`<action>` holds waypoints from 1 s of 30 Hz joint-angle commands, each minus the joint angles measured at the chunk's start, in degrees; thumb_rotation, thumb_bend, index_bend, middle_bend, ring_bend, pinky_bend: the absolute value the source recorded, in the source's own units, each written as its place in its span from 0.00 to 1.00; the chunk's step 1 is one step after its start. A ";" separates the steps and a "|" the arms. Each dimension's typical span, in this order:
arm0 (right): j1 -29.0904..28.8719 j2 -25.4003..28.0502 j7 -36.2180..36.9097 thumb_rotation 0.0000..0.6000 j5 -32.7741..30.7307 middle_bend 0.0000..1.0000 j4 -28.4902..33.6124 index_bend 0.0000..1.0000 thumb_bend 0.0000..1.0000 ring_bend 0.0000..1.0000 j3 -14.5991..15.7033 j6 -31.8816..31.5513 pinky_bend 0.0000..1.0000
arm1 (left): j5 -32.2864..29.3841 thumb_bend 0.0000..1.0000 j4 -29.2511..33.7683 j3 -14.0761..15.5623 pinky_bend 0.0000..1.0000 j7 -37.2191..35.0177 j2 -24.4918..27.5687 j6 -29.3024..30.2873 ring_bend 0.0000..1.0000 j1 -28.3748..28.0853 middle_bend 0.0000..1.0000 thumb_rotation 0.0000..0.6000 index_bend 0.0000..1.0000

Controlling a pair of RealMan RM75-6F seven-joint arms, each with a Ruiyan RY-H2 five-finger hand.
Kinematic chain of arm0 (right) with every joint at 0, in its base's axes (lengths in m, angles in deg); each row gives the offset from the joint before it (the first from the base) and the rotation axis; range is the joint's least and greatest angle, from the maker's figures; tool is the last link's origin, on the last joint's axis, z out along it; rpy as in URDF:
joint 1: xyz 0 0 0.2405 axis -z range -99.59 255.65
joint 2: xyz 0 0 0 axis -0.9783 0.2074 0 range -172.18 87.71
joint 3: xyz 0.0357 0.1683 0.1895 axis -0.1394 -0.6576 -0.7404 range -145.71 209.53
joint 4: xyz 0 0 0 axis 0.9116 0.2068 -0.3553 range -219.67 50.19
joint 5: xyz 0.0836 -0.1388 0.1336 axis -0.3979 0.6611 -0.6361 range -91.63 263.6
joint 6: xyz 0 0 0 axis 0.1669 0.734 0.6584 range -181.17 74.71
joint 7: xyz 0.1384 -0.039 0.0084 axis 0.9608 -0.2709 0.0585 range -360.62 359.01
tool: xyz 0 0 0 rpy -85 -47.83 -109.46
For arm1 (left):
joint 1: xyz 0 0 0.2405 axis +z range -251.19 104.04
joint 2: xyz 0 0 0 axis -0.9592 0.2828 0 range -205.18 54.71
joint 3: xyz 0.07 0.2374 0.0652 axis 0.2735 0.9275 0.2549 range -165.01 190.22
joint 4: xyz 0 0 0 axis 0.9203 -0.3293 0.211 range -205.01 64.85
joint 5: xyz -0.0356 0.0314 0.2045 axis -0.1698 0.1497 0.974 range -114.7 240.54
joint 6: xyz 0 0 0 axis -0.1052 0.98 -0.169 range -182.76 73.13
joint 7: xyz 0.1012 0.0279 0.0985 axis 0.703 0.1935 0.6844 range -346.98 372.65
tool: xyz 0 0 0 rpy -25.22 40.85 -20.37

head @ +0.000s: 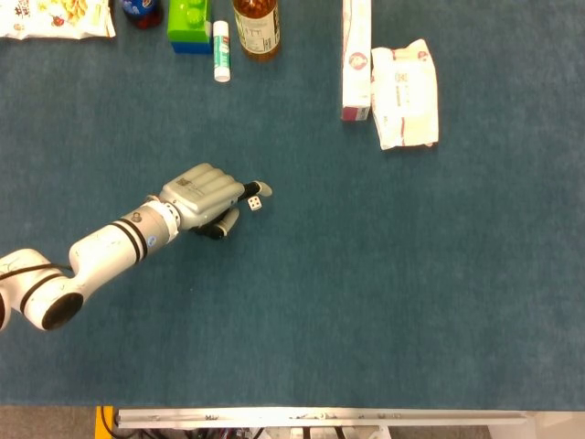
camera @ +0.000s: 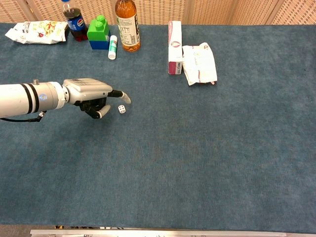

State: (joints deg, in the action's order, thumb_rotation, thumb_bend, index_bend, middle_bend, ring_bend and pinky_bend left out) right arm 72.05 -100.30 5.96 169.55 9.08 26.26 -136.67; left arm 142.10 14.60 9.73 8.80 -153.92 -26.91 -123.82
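Note:
A small white die (head: 255,203) (camera: 121,109) lies on the blue table cover (head: 384,274), left of centre. My left hand (head: 206,194) (camera: 94,94) hovers right beside it, reaching in from the left. One finger (head: 260,188) stretches out just above and past the die, and the thumb (head: 228,221) sits below and to the left of it. The other fingers are curled in. I see no grip on the die, which lies in the gap between finger and thumb. My right hand does not show in either view.
Along the far edge stand a snack bag (camera: 37,31), a cola bottle (camera: 74,22), a green and blue block (camera: 99,32), a white-green tube (camera: 112,47) and an amber bottle (camera: 127,24). A pink-white box (camera: 174,47) and white packet (camera: 199,64) lie further right.

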 commanded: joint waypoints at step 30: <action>1.18 0.09 1.56 1.00 0.63 0.26 -0.48 0.21 0.36 0.14 0.29 -1.18 0.17 | -9.24 0.72 9.69 5.70 1.00 11.79 6.96 2.62 1.00 -0.88 0.97 1.00 0.15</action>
State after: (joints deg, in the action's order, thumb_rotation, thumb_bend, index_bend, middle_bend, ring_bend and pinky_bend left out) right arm 73.21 -100.22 7.51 170.17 8.58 26.56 -137.85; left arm 132.91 23.30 14.91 19.92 -147.80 -24.95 -125.03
